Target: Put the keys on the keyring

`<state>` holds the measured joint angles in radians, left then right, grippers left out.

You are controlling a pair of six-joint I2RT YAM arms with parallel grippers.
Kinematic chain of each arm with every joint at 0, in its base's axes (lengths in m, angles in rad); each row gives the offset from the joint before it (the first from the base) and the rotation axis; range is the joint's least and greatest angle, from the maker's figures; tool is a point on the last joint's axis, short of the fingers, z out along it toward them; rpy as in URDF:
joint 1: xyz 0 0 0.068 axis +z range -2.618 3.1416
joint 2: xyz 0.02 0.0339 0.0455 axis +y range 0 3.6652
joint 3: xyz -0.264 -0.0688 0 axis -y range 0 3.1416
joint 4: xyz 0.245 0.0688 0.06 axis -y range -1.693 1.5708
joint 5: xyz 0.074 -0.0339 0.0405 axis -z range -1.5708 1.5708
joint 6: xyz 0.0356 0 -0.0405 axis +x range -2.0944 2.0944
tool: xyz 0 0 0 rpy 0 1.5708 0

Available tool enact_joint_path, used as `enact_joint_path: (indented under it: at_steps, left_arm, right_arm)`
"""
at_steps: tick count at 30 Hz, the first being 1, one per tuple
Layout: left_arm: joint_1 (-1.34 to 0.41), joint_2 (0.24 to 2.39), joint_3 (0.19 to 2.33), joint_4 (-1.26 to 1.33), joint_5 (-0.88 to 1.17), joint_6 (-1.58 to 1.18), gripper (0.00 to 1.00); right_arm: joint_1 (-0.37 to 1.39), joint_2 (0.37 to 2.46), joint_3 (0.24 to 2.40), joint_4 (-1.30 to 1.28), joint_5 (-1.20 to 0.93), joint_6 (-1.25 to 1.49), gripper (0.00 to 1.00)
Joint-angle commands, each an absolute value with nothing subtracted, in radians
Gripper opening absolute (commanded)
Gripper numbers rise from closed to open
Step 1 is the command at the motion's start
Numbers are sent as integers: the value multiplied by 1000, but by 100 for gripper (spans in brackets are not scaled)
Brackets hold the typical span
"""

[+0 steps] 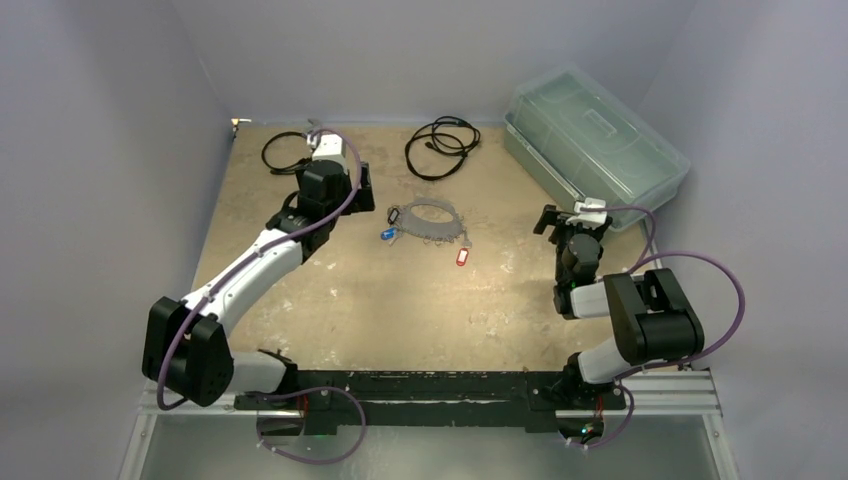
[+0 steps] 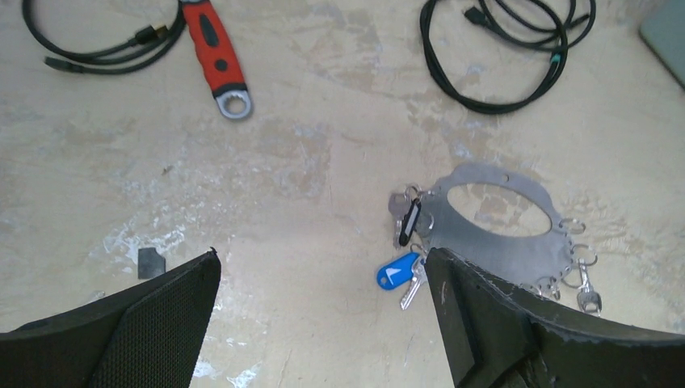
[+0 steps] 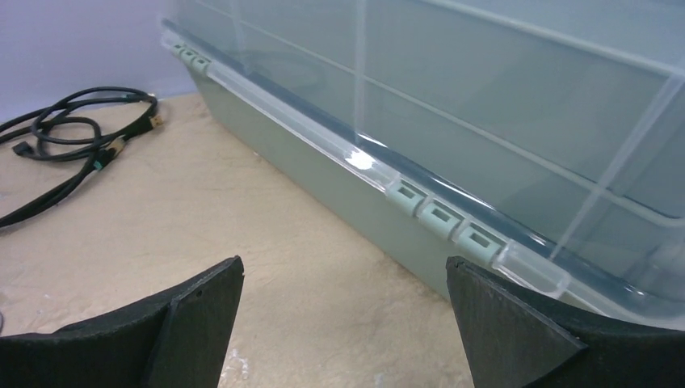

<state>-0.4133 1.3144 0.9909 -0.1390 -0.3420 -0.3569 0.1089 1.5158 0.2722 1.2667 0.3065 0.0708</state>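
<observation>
The keyring [image 1: 432, 222] is a flat grey metal oval plate with small split rings along its edge, lying mid-table; it also shows in the left wrist view [image 2: 501, 234]. A blue-headed key [image 2: 398, 272] and a dark-headed key [image 2: 409, 222] lie at its left end, touching the small rings. A red-headed key [image 1: 461, 257] lies at its near right edge. A bare key [image 2: 588, 301] hangs at the right. My left gripper [image 1: 364, 190] is open and empty [image 2: 323, 259], just left of the keyring. My right gripper [image 1: 572, 220] is open and empty [image 3: 345, 263], off to the right.
A red-handled wrench [image 2: 216, 50] and a black cable [image 1: 285, 152] lie at the back left. Another coiled black cable [image 1: 440, 145] lies behind the keyring. A clear lidded plastic box [image 1: 592, 140] stands at the back right, right in front of my right gripper [image 3: 485, 121].
</observation>
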Motion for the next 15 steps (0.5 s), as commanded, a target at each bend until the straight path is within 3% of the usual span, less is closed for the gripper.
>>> enact_joint_path:
  at_steps: [1, 4, 7, 10, 15]
  left_arm:
    - [-410, 1336, 1048, -156, -280, -386, 99]
    - [-410, 1353, 1060, -167, -269, -390, 99]
    - [-410, 1363, 1064, -174, -266, -387, 98]
    - [-410, 1371, 1070, -174, -249, -388, 98]
    - [-412, 1370, 1057, -167, -229, -387, 95]
  right_arm:
    - [103, 1482, 304, 1290, 405, 115, 99]
    - [108, 1433, 291, 1279, 455, 76, 99]
    - [118, 1266, 448, 881, 534, 168, 99]
    - [116, 1212, 530, 738, 593, 408, 99]
    - [113, 1133, 577, 552, 437, 435, 99]
